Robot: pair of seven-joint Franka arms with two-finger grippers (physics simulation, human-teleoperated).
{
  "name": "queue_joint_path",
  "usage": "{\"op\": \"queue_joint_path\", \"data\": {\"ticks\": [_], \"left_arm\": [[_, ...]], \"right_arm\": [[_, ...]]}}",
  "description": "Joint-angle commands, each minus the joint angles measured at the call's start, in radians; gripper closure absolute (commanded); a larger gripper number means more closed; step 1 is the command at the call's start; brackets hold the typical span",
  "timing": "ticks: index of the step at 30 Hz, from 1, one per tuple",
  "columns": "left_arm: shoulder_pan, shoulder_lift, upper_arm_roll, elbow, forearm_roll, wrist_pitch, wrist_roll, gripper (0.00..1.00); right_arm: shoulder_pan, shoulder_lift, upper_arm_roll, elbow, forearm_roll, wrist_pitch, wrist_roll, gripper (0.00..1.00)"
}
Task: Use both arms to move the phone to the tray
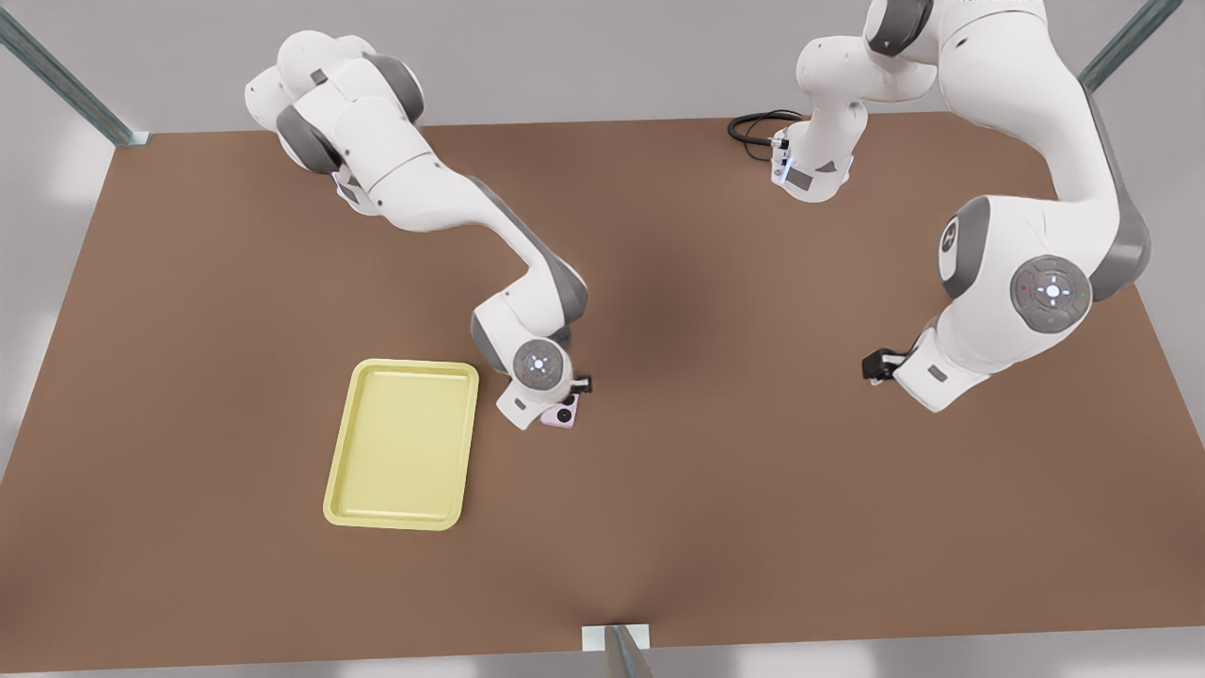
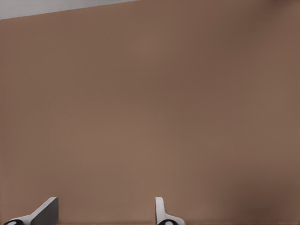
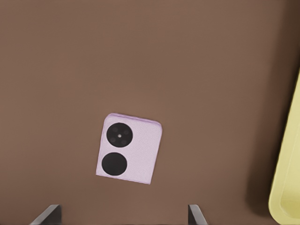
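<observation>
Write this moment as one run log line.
right gripper: open, above phone | phone: on table, beside tray | left gripper: open, waiting

Brown table (image 1: 715, 527) – grey wall (image 1: 584, 56) – metal struts (image 1: 56, 80).

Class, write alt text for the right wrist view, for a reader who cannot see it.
A small pale lilac squarish phone with two black round lenses lies flat on the brown table, just ahead of the right gripper, whose two dark fingertips stand open. The rounded rim of a pale yellow tray shows beside it, apart from the phone.
</observation>
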Motion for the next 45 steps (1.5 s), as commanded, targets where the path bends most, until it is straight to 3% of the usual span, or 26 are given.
{"op": "queue_joint_path", "data": {"ticks": [1, 3, 10, 12, 29, 32, 35, 45], "left_arm": [[0.000, 0.002, 0.000, 0.000, 0.000, 0.010, 0.105, 0.00], [0.000, 0.007, 0.000, 0.001, 0.000, 0.010, 0.105, 0.00], [0.000, 0.021, 0.000, 0.001, 0.001, 0.026, 0.104, 0.00], [0.000, 0.024, 0.000, 0.001, 0.001, 0.026, 0.104, 0.00], [0.000, 0.033, 0.001, 0.000, 0.001, 0.038, 0.102, 0.00], [0.000, 0.036, 0.001, 0.000, 0.003, 0.038, 0.102, 0.00], [0.000, 0.036, 0.001, 0.000, 0.003, 0.038, 0.102, 0.00], [0.000, 0.042, 0.001, 0.000, 0.003, 0.041, 0.102, 0.00]], "right_arm": [[-0.003, 0.004, -0.013, -0.028, 0.033, 0.193, 0.394, 0.00], [-0.009, 0.007, -0.021, -0.045, 0.102, 0.232, 0.388, 0.00], [0.023, 0.081, -0.022, -0.059, 0.041, 0.304, 0.358, 0.00], [0.019, 0.052, -0.022, -0.133, 0.039, 0.358, 0.318, 0.00], [0.025, 0.073, -0.022, -0.149, 0.016, 0.382, 0.246, 0.00], [0.025, 0.072, -0.021, -0.149, 0.018, 0.378, 0.241, 0.06], [0.025, 0.072, -0.021, -0.149, 0.021, 0.373, 0.239, 0.18], [0.023, 0.059, -0.022, -0.149, 0.021, 0.367, 0.219, 0.23]]}}
